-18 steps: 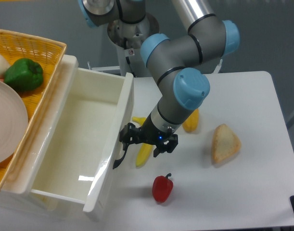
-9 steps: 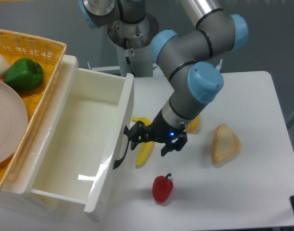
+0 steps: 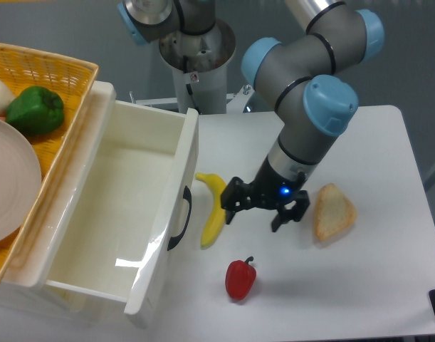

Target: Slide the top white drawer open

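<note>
While top white drawer [image 3: 114, 206] gapes, pincer [image 3: 254, 215] apart, rightward

top white drawer [image 3: 124, 206] open, gripper [image 3: 263, 210] apparently empty

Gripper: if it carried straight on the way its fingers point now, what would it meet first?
The gripper points mostly down, toward the table by the red pepper, so probably that first; the top white drawer lies to the left. Depth is unclear from one view.
</note>
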Robot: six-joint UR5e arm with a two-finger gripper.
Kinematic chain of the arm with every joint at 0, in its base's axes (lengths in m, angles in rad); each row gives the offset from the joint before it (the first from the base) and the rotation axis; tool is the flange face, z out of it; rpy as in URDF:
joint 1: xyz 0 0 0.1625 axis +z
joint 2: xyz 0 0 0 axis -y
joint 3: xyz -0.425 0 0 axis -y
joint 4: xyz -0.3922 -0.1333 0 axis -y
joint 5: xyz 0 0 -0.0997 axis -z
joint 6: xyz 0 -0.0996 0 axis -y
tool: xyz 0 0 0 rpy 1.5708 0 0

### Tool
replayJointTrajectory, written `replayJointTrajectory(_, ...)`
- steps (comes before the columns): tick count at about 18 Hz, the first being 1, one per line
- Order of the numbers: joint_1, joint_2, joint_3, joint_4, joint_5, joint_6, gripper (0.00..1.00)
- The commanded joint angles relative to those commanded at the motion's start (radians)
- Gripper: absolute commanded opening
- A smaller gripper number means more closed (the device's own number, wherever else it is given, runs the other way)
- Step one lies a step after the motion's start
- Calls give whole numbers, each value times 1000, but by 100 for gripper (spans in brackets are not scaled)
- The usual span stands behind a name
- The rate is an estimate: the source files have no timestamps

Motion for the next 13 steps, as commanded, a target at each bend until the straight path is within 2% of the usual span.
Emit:
replayJointTrajectory(3,64,-11,-22,12,57,132,100)
replayJointTrajectory(9,150,-47,-3,49,131,433,100)
replayJointTrajectory(13,224,-55,4,49,143,742,100)
